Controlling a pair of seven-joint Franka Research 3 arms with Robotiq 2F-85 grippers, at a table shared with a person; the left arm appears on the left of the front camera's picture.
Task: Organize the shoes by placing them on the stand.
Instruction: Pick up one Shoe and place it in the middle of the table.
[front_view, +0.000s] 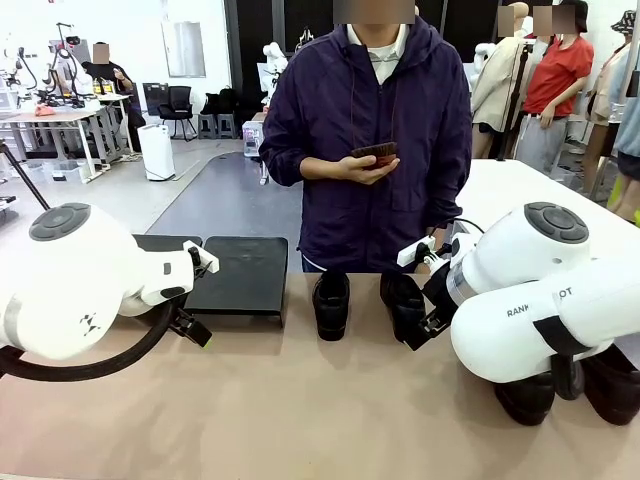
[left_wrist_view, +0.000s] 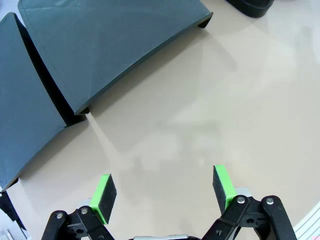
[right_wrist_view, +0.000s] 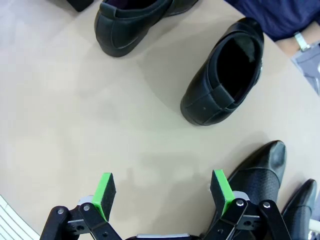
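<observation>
Tan tabletop, seemingly open, between stand, shoes.

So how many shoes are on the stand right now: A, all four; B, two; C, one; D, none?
D: both platforms of the stand lie bare in the left wrist view, and all four shoes sit on the tabletop.

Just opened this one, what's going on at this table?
The robot is handling nothing yet. Its left pincer hovers open over bare table beside the two black stands, whose tops are bare as far as they show. The right pincer hangs open above the table among four black shoes, none of them on a stand. The person at the far side holds a small reddish-brown brush.
</observation>
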